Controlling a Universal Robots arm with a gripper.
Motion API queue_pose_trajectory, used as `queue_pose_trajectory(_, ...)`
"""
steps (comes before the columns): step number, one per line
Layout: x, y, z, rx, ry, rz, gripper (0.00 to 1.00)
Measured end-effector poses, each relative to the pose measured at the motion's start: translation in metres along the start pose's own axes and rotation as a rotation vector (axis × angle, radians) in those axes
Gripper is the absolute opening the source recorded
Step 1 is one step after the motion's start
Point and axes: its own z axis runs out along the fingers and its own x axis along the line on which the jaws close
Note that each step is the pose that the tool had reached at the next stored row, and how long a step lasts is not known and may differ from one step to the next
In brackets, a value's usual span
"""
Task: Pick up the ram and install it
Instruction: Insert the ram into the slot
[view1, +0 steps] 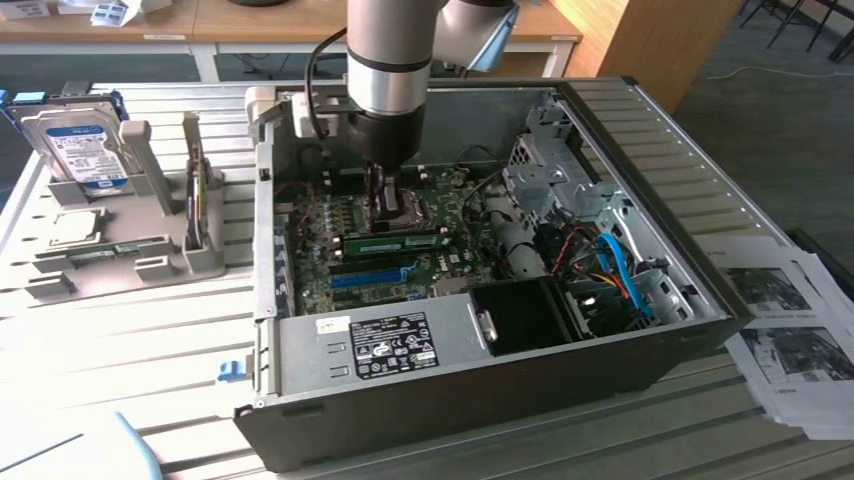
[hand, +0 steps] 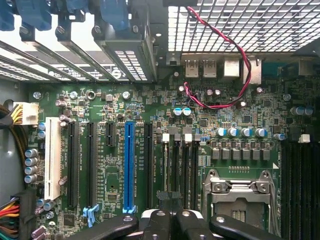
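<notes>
The gripper (hand: 170, 222) hangs low inside the open computer case (view1: 667, 150), its black, rounded fingers (hand: 155, 222) pressed together with nothing seen between them. Directly under it run narrow black memory slots on the green motherboard (hand: 110, 165), a dense surface of small round capacitors and fine print. Just beside the fingers, toward the exterior view's right, sits the square metal CPU socket (hand: 240, 200) with its shiny frame. On their other side is the long blue plastic slot (hand: 129, 165), flanked by black slots and one white one. The ram (view1: 394, 243), a thin green stick with dark chips, stands on edge in the board just below the gripper (view1: 387, 205) in the exterior view, between it and the blue slot. Farther off, a twisted red-and-black wire (hand: 220, 105) loops before the perforated metal panel (hand: 240, 25). The case walls stand close around the arm and only the top is open. Well apart, outside the case, a grey plastic holder (view1: 134, 230) carries a blue-labelled silver hard drive (view1: 80, 145).
</notes>
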Motion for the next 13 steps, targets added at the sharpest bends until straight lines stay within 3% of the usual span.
queue_pose_trajectory(13,0.0001,0.0077,0.0005,0.0017,-0.0003,0.000,0.09)
